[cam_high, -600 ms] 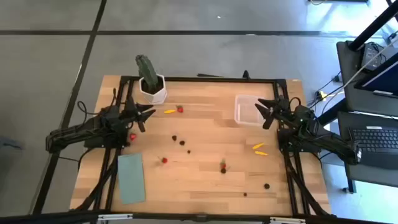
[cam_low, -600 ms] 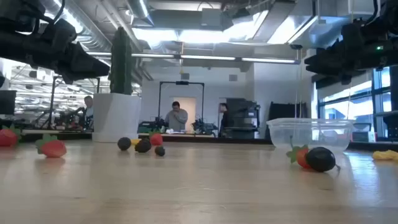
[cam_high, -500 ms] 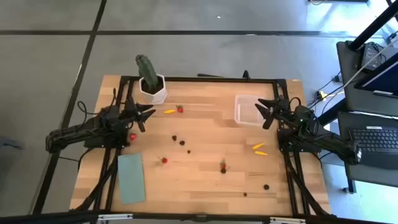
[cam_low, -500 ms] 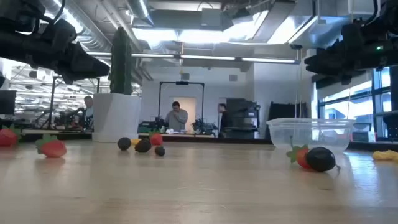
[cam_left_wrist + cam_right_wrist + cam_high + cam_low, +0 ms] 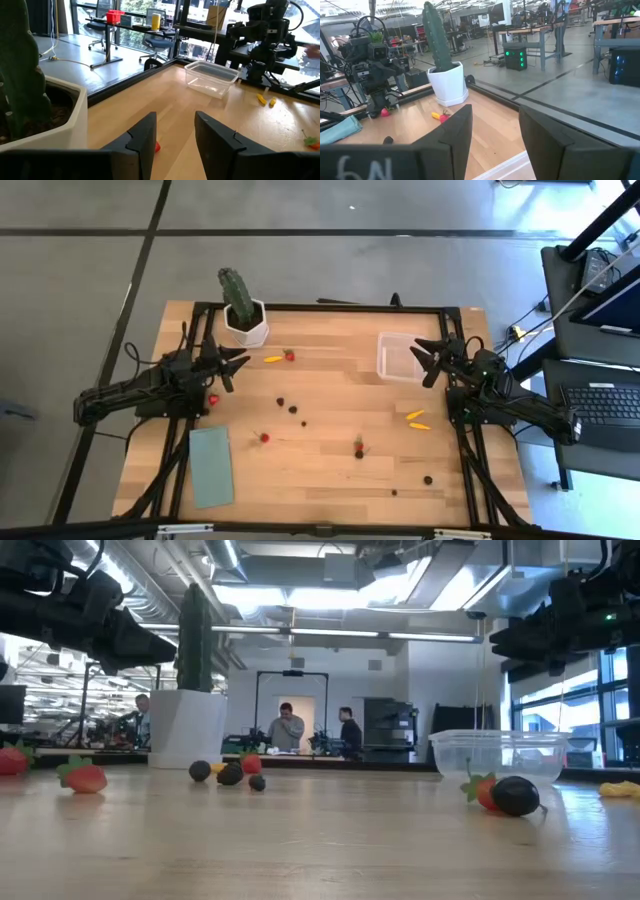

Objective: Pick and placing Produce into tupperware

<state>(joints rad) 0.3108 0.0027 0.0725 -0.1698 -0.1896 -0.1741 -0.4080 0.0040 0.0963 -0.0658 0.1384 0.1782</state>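
Tiny toy produce lies scattered on the wooden table: a yellow piece (image 5: 273, 359) and a red one (image 5: 289, 355) near the cactus, dark berries (image 5: 292, 407) mid-table, a red strawberry (image 5: 265, 437), a red-and-dark pair (image 5: 358, 447), two yellow-orange pieces (image 5: 417, 419). The clear tupperware (image 5: 398, 358) sits at the table's right, also visible in the low view (image 5: 498, 752) and the left wrist view (image 5: 210, 78). My left gripper (image 5: 235, 363) hovers open at the left edge, raised above the table. My right gripper (image 5: 428, 358) hangs open over the tupperware's right side.
A green cactus in a white pot (image 5: 243, 317) stands at the far left. A flat green pad (image 5: 211, 465) lies at the near left. A red piece (image 5: 213, 399) sits under my left arm. People stand in the room beyond the table (image 5: 288, 728).
Both arms and all produce have kept still. Only a second person has walked into view in the room behind the table.
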